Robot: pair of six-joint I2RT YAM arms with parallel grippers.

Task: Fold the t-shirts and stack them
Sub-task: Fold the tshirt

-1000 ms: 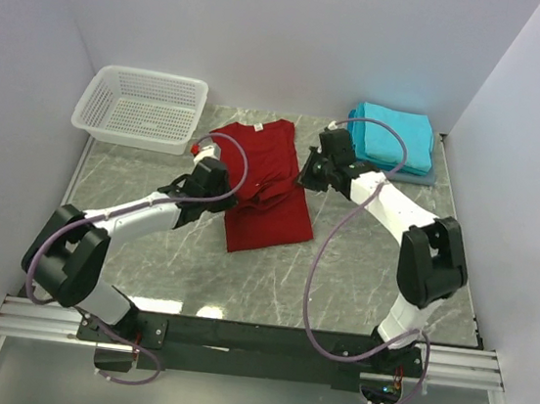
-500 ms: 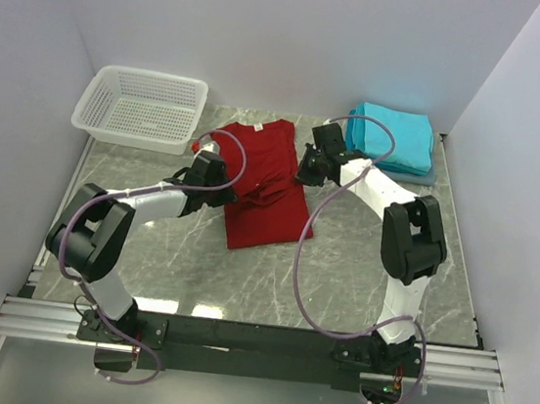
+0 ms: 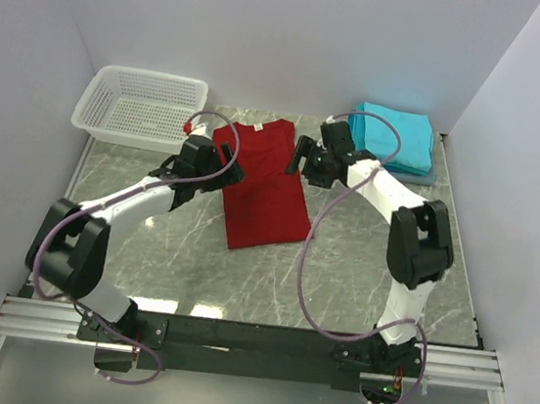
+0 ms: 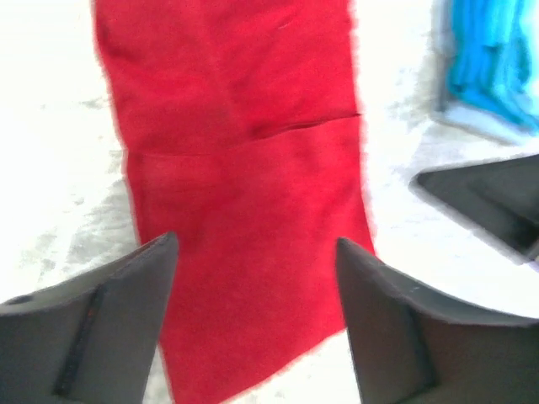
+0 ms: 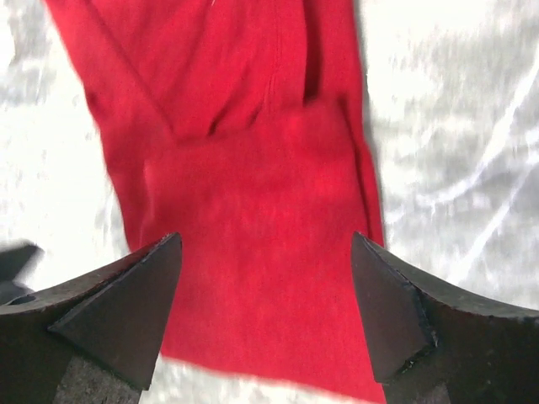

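The deep red t-shirt (image 3: 264, 189) lies flat on the table as a long narrow strip, its sides folded in. My left gripper (image 3: 229, 169) hovers at the strip's left edge near the collar end, open and holding nothing. My right gripper (image 3: 298, 160) hovers at the right edge, also open. In the left wrist view the red cloth (image 4: 244, 185) lies below the spread fingers (image 4: 147, 278) of the gripper (image 4: 255, 244). In the right wrist view the gripper (image 5: 267, 244) stands wide over the red shirt (image 5: 253, 168). Folded turquoise t-shirts (image 3: 396, 137) are stacked at the back right.
A white mesh basket (image 3: 144, 106) stands at the back left corner. White walls close in the marble table (image 3: 361, 263) on three sides. The turquoise stack (image 4: 493, 59) and part of the right gripper (image 4: 488, 198) show in the left wrist view.
Both grippers went from shut on the red cloth to open, letting it go. The left arm moved slightly toward the back. The shirt's bunched middle now lies flatter.
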